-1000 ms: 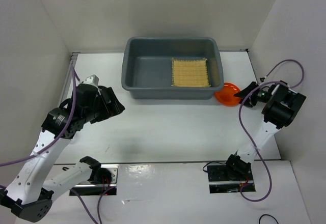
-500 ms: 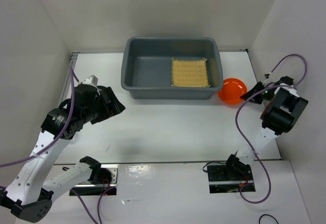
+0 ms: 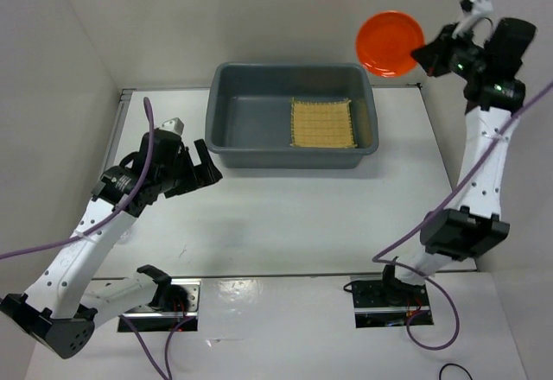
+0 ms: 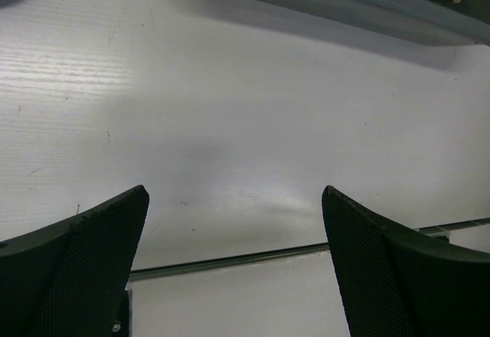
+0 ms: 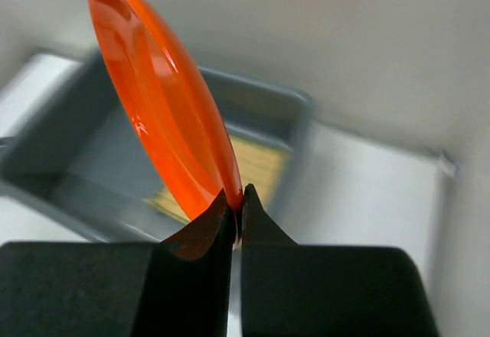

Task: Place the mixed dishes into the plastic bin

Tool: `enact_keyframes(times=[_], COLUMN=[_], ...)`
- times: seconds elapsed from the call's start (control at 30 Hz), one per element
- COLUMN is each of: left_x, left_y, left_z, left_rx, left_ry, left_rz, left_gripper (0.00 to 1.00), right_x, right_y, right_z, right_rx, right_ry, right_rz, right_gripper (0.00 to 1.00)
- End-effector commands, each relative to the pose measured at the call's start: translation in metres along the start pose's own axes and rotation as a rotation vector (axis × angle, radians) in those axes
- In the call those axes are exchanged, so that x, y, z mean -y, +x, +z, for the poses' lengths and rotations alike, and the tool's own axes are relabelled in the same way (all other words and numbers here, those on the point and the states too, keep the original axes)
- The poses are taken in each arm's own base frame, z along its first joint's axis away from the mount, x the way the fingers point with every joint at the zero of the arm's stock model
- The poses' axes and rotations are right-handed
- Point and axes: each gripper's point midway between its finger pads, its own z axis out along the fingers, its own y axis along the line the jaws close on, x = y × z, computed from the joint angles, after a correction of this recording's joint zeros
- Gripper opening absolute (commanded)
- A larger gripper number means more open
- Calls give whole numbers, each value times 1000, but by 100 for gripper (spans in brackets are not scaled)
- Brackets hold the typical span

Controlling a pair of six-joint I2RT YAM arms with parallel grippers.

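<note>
The right arm is extended steeply upward from its base at the near right of the bench (image 3: 285, 216), with the wrist held high by the right wall. The right end effector (image 5: 236, 193) is clamped on the rim of the small orange plate (image 3: 390, 43). Only the plate's edge is pinched between the two fingers. The plate is held on edge, well above the bench, and in the top view it appears past the far right corner of the plastic bin (image 3: 226, 142). In the right wrist view the bin is seen below the plate. The woven bamboo mat (image 3: 322, 123) lies flat in the right half of the bin.

The left arm is bent at the elbow and reaches forward, well above the bench. The left end effector (image 4: 233, 191) is spread wide, nothing is held in it, and it is directed toward the bin's near left corner, apart from the wall.
</note>
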Motion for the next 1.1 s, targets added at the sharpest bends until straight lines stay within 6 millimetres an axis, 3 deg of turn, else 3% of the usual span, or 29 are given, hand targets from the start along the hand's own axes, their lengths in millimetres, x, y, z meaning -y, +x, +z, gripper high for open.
enact_keyframes(times=[0.0,0.13,0.17,0.53,0.57,0.73,0.9,1.07], left_x=[15,9,7,-9,-11,-16,-18,-17], left_y=[-21,-20,-18,-8,-10,-8,-7,-9], left_z=[-8,-13,-17,-32,-35,-35,-35,-38], left_rx=[69,79,78,80,86,83,83,90], left_ry=[57,39,39,-8,-19,-45,-58,-52], left_rz=[20,19,9,-45,-45,-66,-75,-76], left_gripper=[100,100,100,100,100,100,100,100], right_x=[-40,-59,-57,-45,-45,-59,-67,-56], right_y=[41,78,95,185,201,236,254,277], right_z=[62,114,126,205,210,225,230,234], right_rx=[-142,-210,-245,-414,-447,-526,-573,-619], right_ry=[-257,-289,-298,-265,-262,-243,-209,-129], right_rz=[211,155,177,111,113,80,58,56], right_gripper=[0,0,0,0,0,2,8,8])
